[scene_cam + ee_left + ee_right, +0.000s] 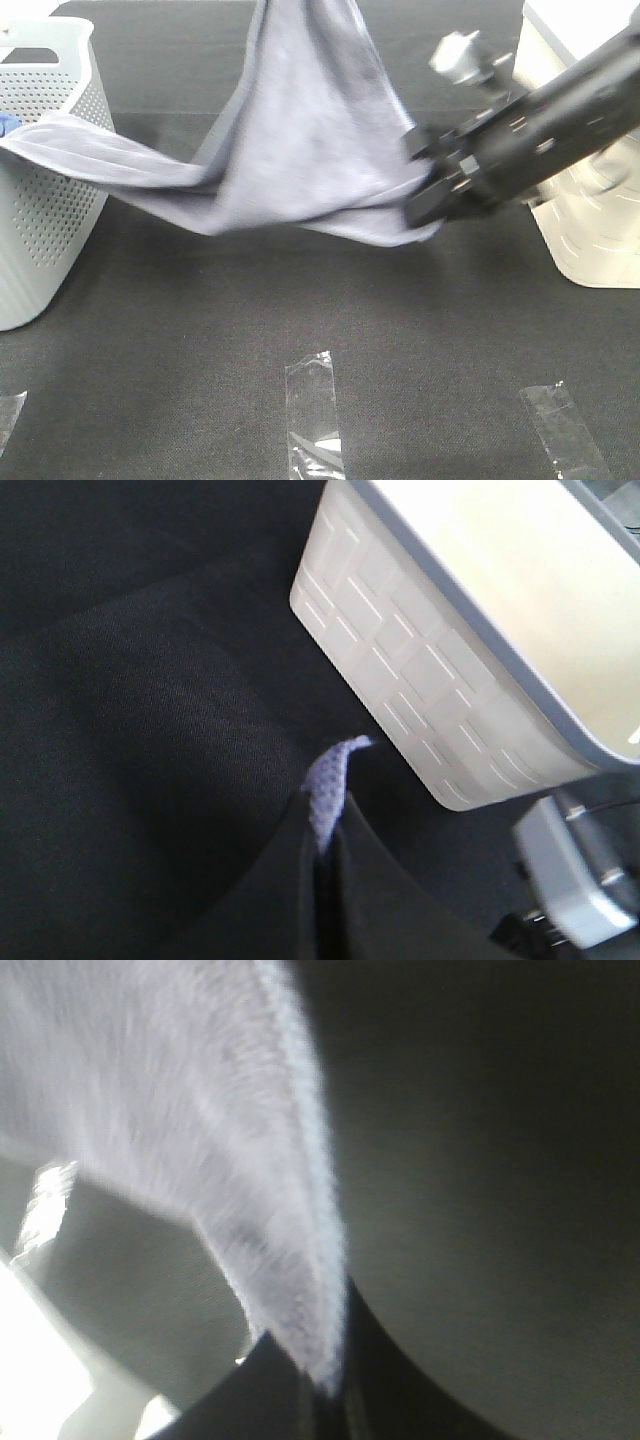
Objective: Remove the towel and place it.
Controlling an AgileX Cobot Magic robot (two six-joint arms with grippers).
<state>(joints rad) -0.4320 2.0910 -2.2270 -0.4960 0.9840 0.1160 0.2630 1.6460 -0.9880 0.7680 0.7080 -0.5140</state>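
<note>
The grey-lavender towel (300,130) hangs stretched in the air above the black table. One end trails over the rim of the perforated grey basket (50,200) at the left. Its top runs out of the exterior view's upper edge. My right gripper (425,205) is shut on the towel's lower right corner; the right wrist view shows the hem (200,1140) pinched between the shut fingers (325,1385). My left gripper (322,840) is shut on another towel corner (328,780); it is out of the exterior view.
A small bright blue cloth (8,125) peeks at the basket's rim. A white bin (590,220) stands at the right, also in the left wrist view (470,650). Clear tape strips (313,415) (565,425) lie on the front of the black mat.
</note>
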